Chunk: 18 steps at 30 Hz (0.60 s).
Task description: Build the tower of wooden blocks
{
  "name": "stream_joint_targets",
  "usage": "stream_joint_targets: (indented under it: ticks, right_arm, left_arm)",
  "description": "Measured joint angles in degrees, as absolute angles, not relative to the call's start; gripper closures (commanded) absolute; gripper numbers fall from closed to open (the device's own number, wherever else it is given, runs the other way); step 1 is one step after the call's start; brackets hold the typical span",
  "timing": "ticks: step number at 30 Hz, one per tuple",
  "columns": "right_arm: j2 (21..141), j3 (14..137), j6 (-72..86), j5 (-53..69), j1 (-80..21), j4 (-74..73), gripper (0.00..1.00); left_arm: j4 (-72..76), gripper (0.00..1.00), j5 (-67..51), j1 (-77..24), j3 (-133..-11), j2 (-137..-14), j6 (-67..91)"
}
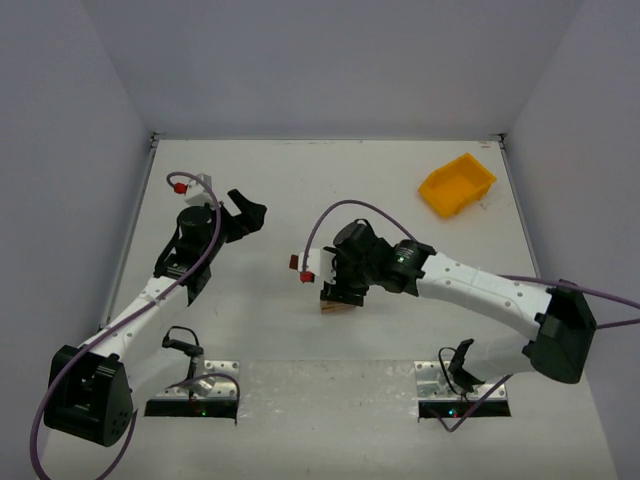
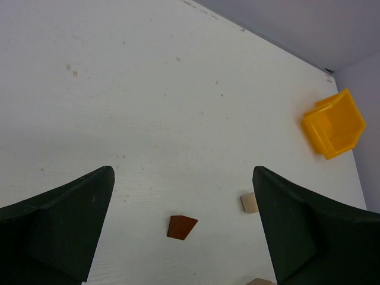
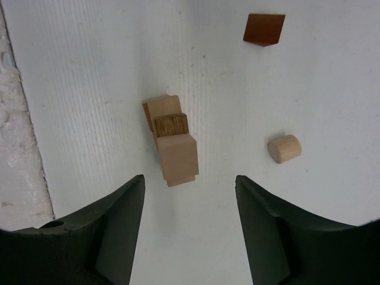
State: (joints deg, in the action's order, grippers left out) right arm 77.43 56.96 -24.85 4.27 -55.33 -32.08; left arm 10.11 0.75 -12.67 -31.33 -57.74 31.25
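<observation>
The wood block tower is a small stack of pale blocks with one grainy brown block in it. It stands just ahead of my right gripper, which is open with nothing between its fingers. A dark reddish-brown block lies farther off, and a pale wooden cylinder lies to the right of the stack. From above, the stack peeks out under the right gripper. My left gripper hangs open and empty above the table, with the reddish-brown block and a pale block below it.
A yellow plastic bin sits at the back right of the table, also seen as the yellow bin in the left wrist view. The left gripper is at mid-left. White walls close the table's back and sides.
</observation>
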Motion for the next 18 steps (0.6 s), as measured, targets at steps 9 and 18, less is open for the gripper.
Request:
stream_joint_targets:
  ticks: [9, 18]
  right_arm:
    - [66.0, 53.1, -20.9, -1.6, -55.3, -20.7, 0.01]
    - [79.1, 63.1, -2.4, -13.1, -44.5, -23.1, 0.01]
  left_arm:
    - [10.1, 0.0, -0.1, -12.7, -31.3, -57.7, 31.1]
    - [10.1, 0.0, -0.2, -12.7, -31.3, -57.4, 31.0]
